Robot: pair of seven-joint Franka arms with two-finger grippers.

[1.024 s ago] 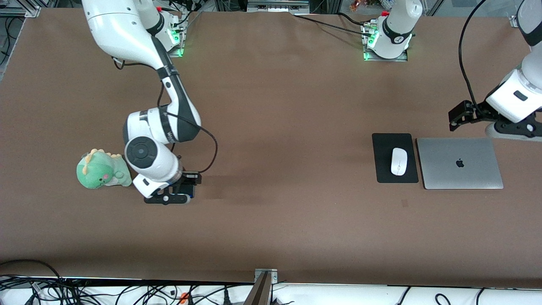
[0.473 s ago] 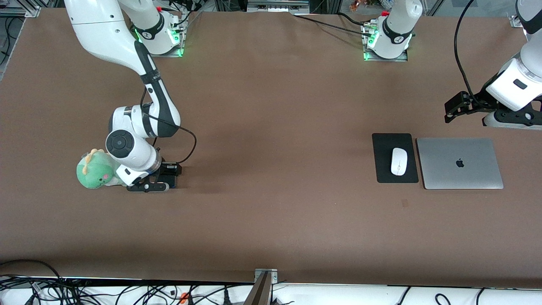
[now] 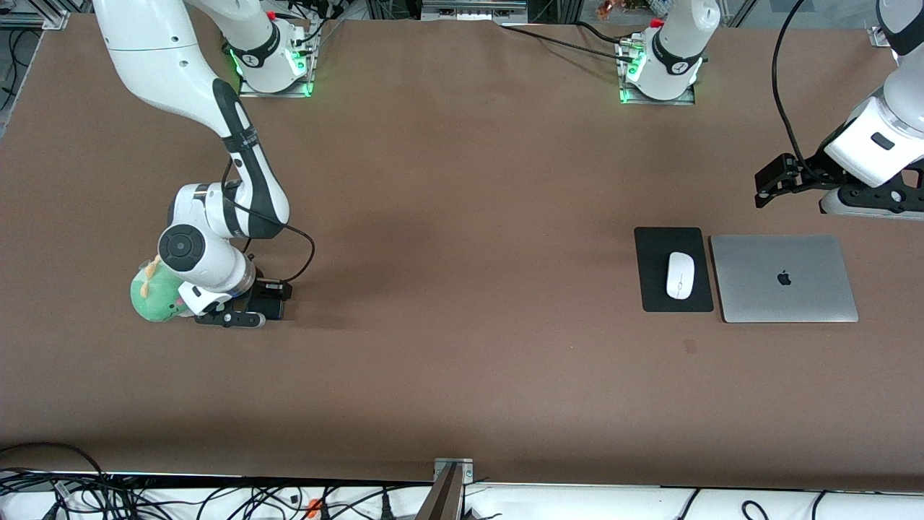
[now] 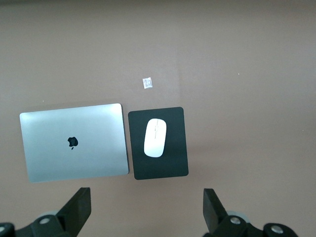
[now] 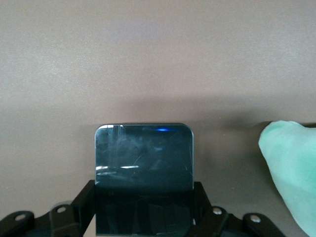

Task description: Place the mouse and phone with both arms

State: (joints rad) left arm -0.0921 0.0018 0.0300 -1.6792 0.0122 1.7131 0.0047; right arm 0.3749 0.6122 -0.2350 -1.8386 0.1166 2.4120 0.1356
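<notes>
Phone [image 5: 143, 168] now beside plush dinosaur [image 3: 153, 295]

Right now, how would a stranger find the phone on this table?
Look toward the right arm's end of the table, beside the green plush dinosaur. There the right gripper is shut on the phone, a small black glossy slab with rounded corners, unlike the soft green toy.

The mouse [image 3: 680, 275], a small glossy white oval with a thin grey centre line, lies flat on a black mat [image 3: 675, 242] toward the left arm's end of the counter. The phone [image 5: 143, 173], a black glossy slab with rounded corners, sits clamped in the right end effector [image 3: 254, 312] beside a green plush toy [image 3: 153, 296].
</notes>
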